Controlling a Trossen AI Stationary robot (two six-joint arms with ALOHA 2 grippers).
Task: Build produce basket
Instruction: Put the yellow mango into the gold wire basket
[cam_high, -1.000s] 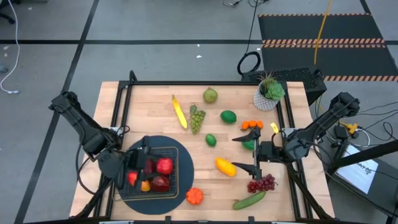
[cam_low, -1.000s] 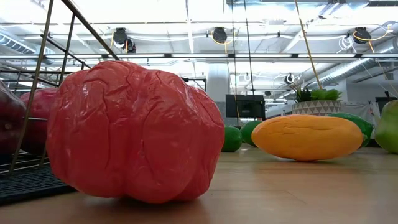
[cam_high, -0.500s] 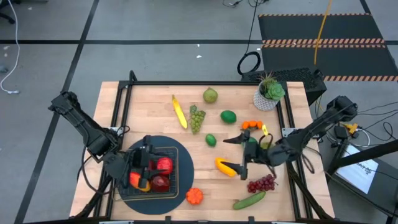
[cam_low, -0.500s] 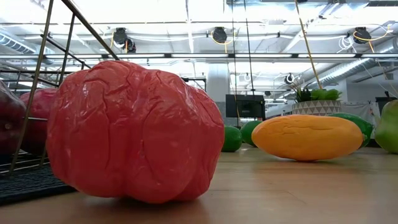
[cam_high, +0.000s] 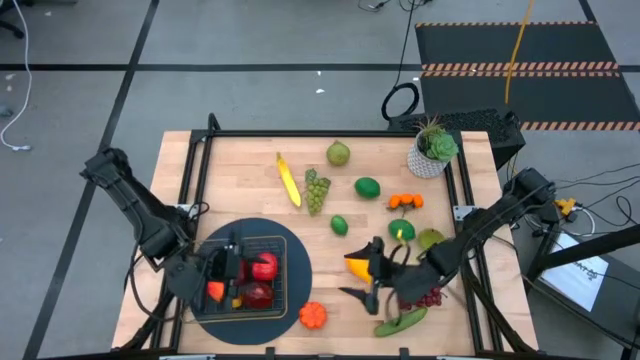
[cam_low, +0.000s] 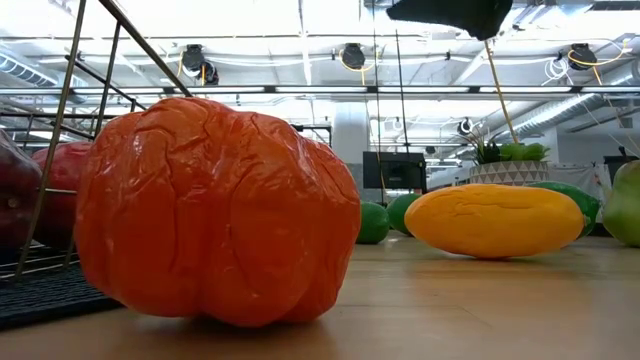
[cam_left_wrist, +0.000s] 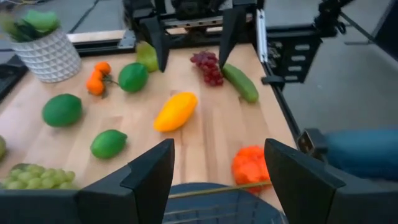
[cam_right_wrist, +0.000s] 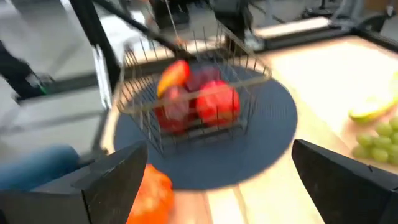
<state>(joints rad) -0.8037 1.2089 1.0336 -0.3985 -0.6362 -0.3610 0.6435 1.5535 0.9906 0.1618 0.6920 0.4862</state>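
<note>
My right gripper (cam_high: 360, 277) has swung in over the yellow pepper (cam_high: 360, 265), jaws wide, empty. Left gripper (cam_high: 226, 268) gapes over the basket (cam_high: 285, 262), which holds red apples (cam_high: 264, 267).

Both arms are dark, near-black, built of slim straight links with bulkier rounded joint housings. The left arm (cam_high: 135, 205) has a blocky wrist, and thin black cables loop beside its lower links. The right arm (cam_high: 490, 215) looks the same, with a cable arcing by its forearm. The left pincer (cam_left_wrist: 219, 180) has two broad, flat, matte black fingers (cam_left_wrist: 149, 171) with angular bevelled edges. The right pincer (cam_right_wrist: 217, 180) has matching dark wedge-shaped fingers (cam_right_wrist: 339, 180).
</note>
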